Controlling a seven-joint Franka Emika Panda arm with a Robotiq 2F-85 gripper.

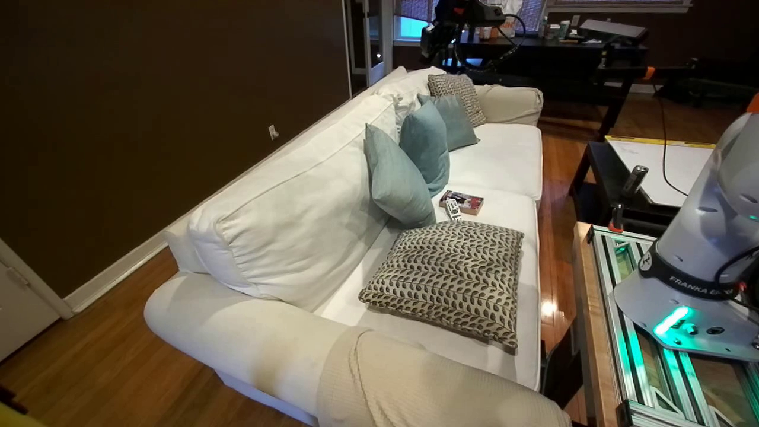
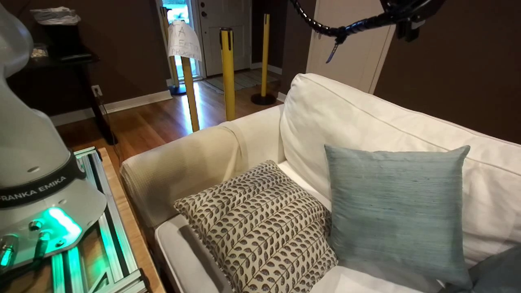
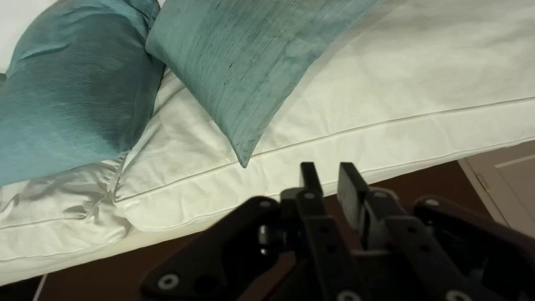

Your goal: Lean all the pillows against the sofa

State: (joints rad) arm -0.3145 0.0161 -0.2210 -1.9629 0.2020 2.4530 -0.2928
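Observation:
A patterned pillow (image 1: pixel 450 273) lies on the seat near one arm of the white sofa (image 1: pixel 296 207); it also shows in an exterior view (image 2: pixel 260 228). A teal pillow (image 1: pixel 394 178) leans upright against the back cushion beside it. A second teal pillow (image 1: pixel 426 145), another teal one (image 1: pixel 456 121) and a patterned one (image 1: pixel 462 98) stand along the back farther off. My gripper (image 3: pixel 329 169) is partly open and empty, above the sofa's back edge. In the wrist view, a teal pillow's corner (image 3: pixel 250 83) points toward it, apart from the fingers; another teal pillow (image 3: pixel 79 92) is at left.
A book (image 1: pixel 468 203) and a white remote (image 1: pixel 453 209) lie on the seat beside the patterned pillow. The robot base (image 1: pixel 682 284) stands on a bench along the sofa's front. Yellow posts (image 2: pixel 228 73) stand beyond the sofa arm. A dark table (image 1: pixel 557 59) is at the back.

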